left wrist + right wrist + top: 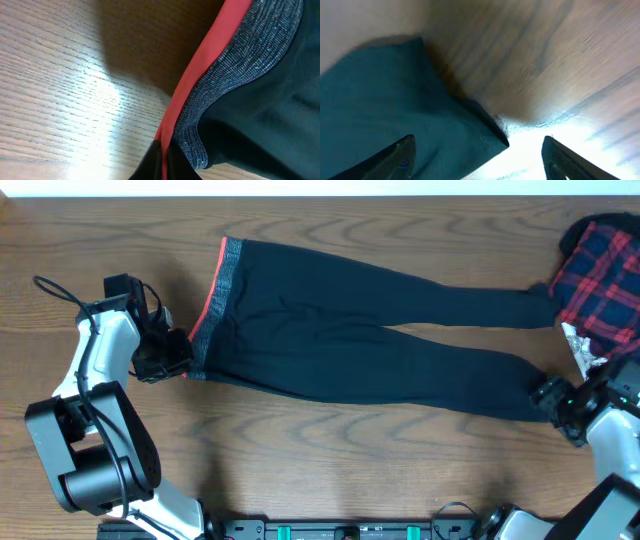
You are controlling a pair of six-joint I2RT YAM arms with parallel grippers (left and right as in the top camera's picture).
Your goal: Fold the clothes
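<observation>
Fingers [148,169] of the left end effector [162,161] stand narrow, pinched on the red edge [200,65] of the waistband [240,75] at its lower corner. The right end effector [478,145] is spread wide, with the corner of the lower leg's cuff [487,134] lying between its fingers, not yet gripped. The trousers [350,320] lie flat across the worktop [300,450], waistband at the left of the overhead frame and legs running right, where the upper leg's end reaches a plaid garment [600,270]. The step in hand looks like securing both ends for a first fold. Next, the right side likely needs to close on the cuff, then both lift together, keeping clear of the plaid garment.
</observation>
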